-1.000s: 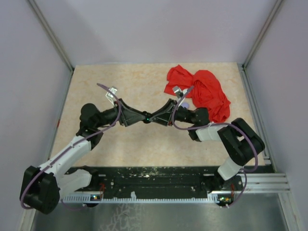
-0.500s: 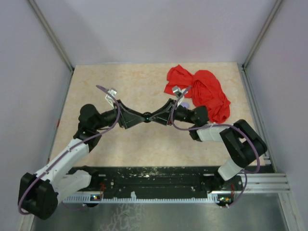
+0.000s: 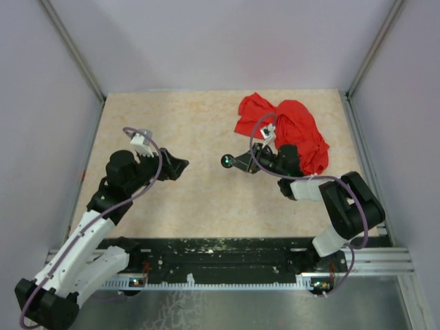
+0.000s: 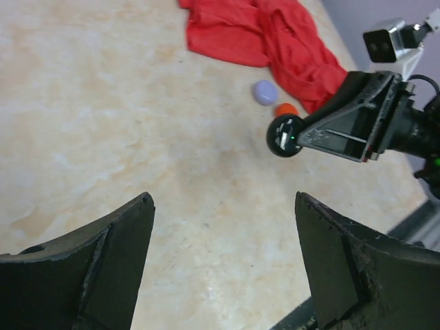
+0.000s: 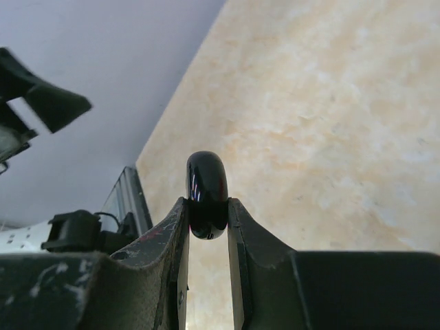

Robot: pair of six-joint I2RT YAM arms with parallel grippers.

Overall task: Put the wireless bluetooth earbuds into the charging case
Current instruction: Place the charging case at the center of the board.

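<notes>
The charging case (image 3: 225, 161) is a small round black puck with a tiny green light. My right gripper (image 3: 232, 162) is shut on it and holds it edge-on above the table's middle. It shows in the left wrist view (image 4: 284, 135) and between the right fingers in the right wrist view (image 5: 207, 194). My left gripper (image 3: 180, 167) is open and empty, a short way left of the case. Its fingers (image 4: 117, 240) frame bare table. The earbuds are not in view.
A crumpled red cloth (image 3: 289, 130) lies at the back right. A lavender disc (image 4: 265, 91) and a red-orange disc (image 4: 286, 109) lie on the table beside the cloth, behind the right gripper. Grey walls enclose the table.
The two grippers met at the case in the table's middle. My left gripper has pulled back to the left and is open. My right gripper still holds the case, slightly further right.
</notes>
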